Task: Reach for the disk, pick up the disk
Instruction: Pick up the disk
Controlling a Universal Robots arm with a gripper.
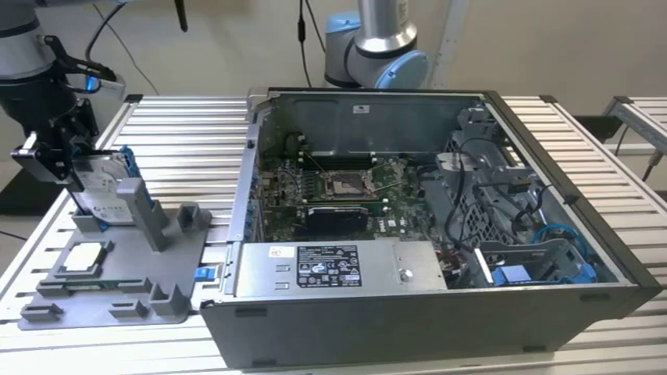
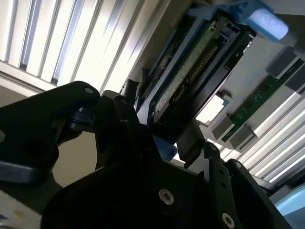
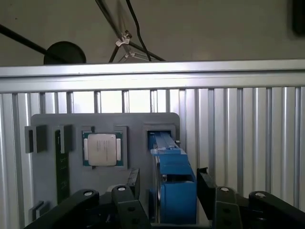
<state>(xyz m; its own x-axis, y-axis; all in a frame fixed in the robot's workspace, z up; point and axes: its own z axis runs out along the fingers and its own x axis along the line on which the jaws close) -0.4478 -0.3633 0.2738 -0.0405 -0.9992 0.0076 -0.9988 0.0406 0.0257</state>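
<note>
The disk (image 1: 100, 186), silver with a white label and a blue bracket, stands on edge in a slot of the grey fixture (image 1: 115, 293) at the exterior view's left. My gripper (image 1: 65, 160) hangs right over it. In the first wrist view the blue-framed disk (image 3: 172, 179) rises between my two black fingers (image 3: 132, 183), and a gap shows beside one finger. The gripper (image 3: 167, 185) is open and straddles the disk. The second wrist view looks along the disk's underside (image 2: 200, 71), with the black gripper body in front.
A square silver processor chip (image 3: 101, 149) lies in the fixture beside the disk's slot. An open computer case (image 1: 417, 226) fills the middle of the slatted aluminium table (image 1: 187, 133). Another arm's base (image 1: 376, 47) stands behind the case.
</note>
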